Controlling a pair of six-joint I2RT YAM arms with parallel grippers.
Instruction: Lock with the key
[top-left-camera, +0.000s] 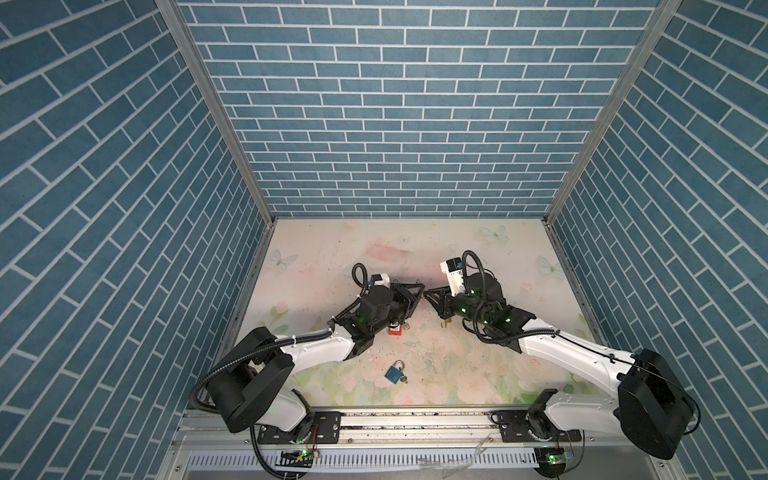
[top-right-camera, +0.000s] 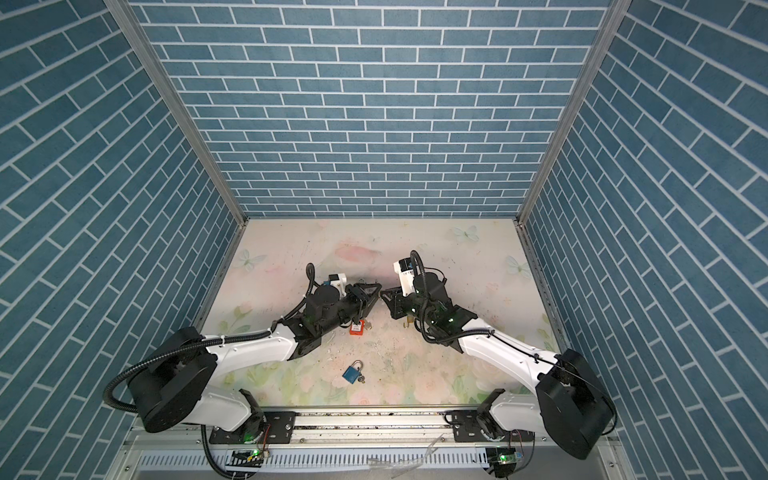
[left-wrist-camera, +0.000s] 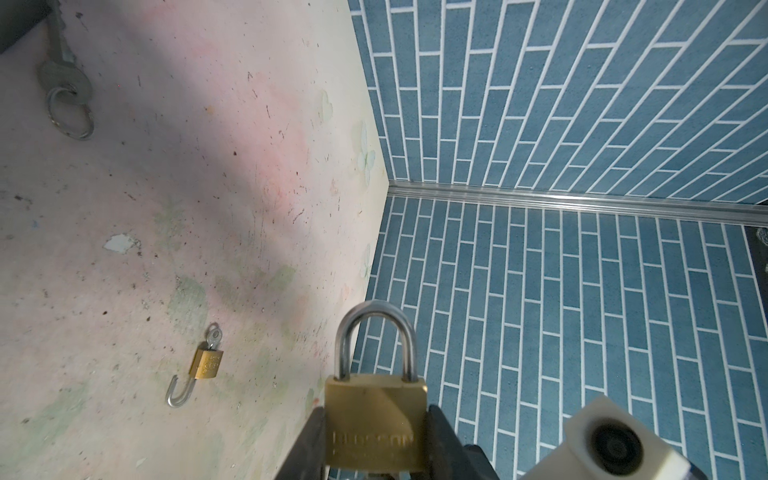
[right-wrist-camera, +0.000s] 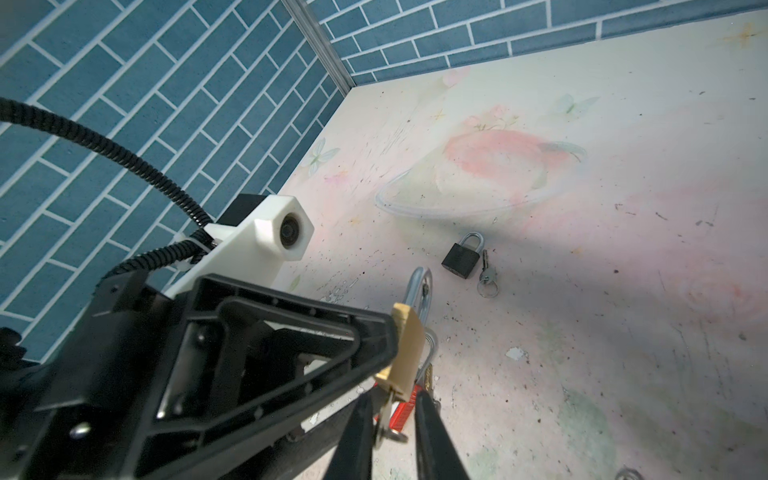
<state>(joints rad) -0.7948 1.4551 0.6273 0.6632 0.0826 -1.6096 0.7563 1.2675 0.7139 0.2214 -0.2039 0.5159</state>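
Floral table, blue padlock (with key)

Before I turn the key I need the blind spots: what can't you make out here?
- Brass padlock keyhole: cut off by the left wrist view's edge.
- Whether the right gripper grips the key: blurred, too close in the right wrist view.
- Padlock and key in both top views: hidden behind the left gripper.

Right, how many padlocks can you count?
5: brass padlock in the left tool; red padlock below it; blue padlock near the front; small brass padlock, shackle open, right of centre; black padlock farther back. More may be hidden.
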